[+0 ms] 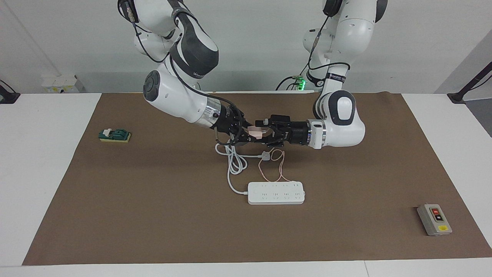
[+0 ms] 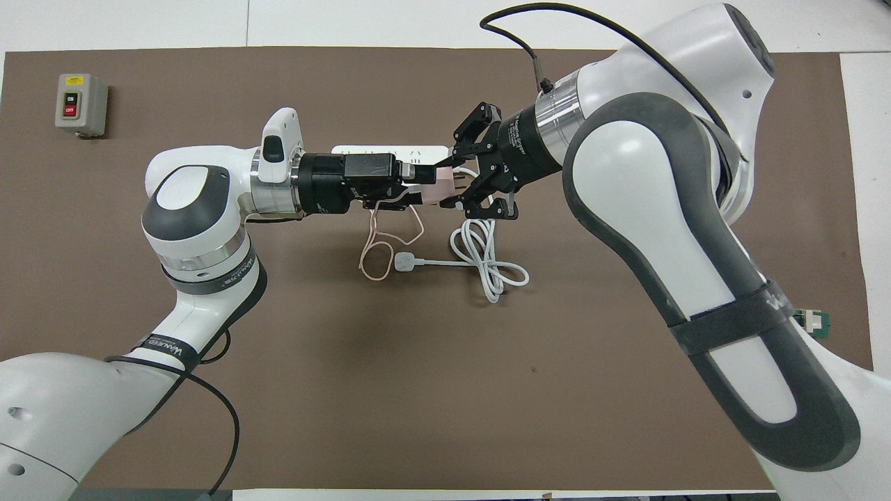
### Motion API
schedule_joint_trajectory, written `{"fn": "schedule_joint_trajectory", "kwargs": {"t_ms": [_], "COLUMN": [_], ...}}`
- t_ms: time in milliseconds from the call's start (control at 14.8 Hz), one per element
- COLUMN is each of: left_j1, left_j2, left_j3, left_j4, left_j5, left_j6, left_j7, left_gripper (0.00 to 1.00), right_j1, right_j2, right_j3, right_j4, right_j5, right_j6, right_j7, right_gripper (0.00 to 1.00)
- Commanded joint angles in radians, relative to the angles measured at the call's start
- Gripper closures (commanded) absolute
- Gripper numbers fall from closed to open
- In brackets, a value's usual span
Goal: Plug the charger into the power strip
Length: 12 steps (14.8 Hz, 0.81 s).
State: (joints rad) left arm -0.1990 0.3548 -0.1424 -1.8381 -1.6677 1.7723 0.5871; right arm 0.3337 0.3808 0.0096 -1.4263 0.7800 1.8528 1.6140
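Right end effector (image 1: pixel 250 137) clamps the charger (image 1: pixel 255 132); left end effector (image 1: pixel 264 134) spread wide; switch box (image 2: pixel 81 104) reads ON, OFF.

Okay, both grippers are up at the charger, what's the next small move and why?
Probably close the left gripper on the charger. The right gripper holds it in the air, and the left's open fingers already flank its free end, so a handover looks set before heading to the power strip.
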Motion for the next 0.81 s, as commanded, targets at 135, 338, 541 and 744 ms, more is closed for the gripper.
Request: {"fn": "schedule_joint_trajectory", "kwargs": {"t_ms": [135, 338, 541, 744], "left_j1": [0.021, 0.021, 0.021, 0.015], "left_j2": [-0.036, -0.037, -0.037, -0.036], "left_j3": [-0.003, -0.003, -0.002, -0.002], "left_j4": [-0.049, -0.044, -0.044, -0.044], "left_j5": [-0.020, -0.023, -0.023, -0.023], "left_j6": [-0.022, -0.042, -0.045, -0.031], "left_j7": [-0.019, -0.088, -0.102, -0.101], "left_gripper": [0.00, 0.01, 0.18, 0.29], "right_j1": [-0.013, -0.015, -0.013, -0.013], "right_j2": [0.012, 0.012, 0.012, 0.012], "right_j3": [0.003, 0.003, 0.003, 0.003], "right_j4": [0.020, 0.020, 0.020, 0.020], "right_j5": [0.022, 0.022, 0.022, 0.022], "right_j6": [-0.009, -0.009, -0.009, -0.011], "right_j7": [0.011, 0.011, 0.011, 0.011], "right_gripper": [1.00, 1.00, 1.00, 1.00]}}
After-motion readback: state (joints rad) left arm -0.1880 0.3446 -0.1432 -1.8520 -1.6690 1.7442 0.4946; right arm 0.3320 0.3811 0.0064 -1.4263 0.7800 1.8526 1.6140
